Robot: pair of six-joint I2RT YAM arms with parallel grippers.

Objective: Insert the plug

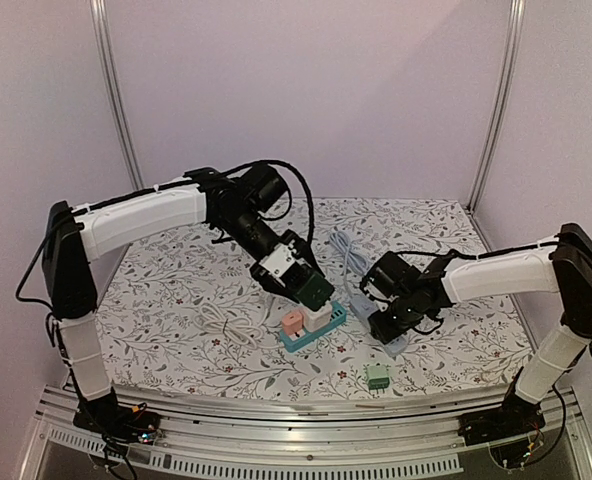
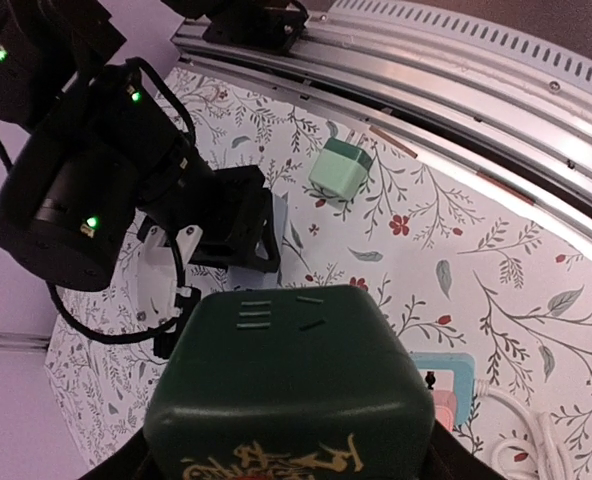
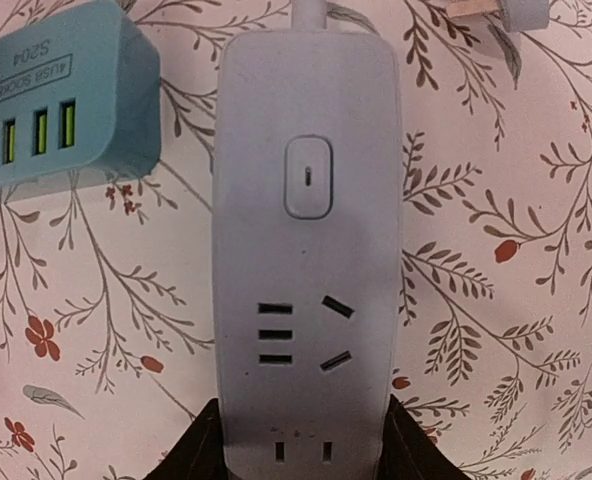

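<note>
left gripper (image 1: 314, 289) grasps a dark green plug (image 2: 286, 390) near the top view's centre; right gripper (image 3: 296, 455) — lower edge — clenches the white power strip (image 3: 306, 250)

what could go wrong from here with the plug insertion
The dark green plug in the left gripper hangs by the teal block and its pink plug, so it may knock them. The right gripper pinches the power strip only around its middle beside the sockets; pressing down could pivot it, or the arms could collide.
</note>
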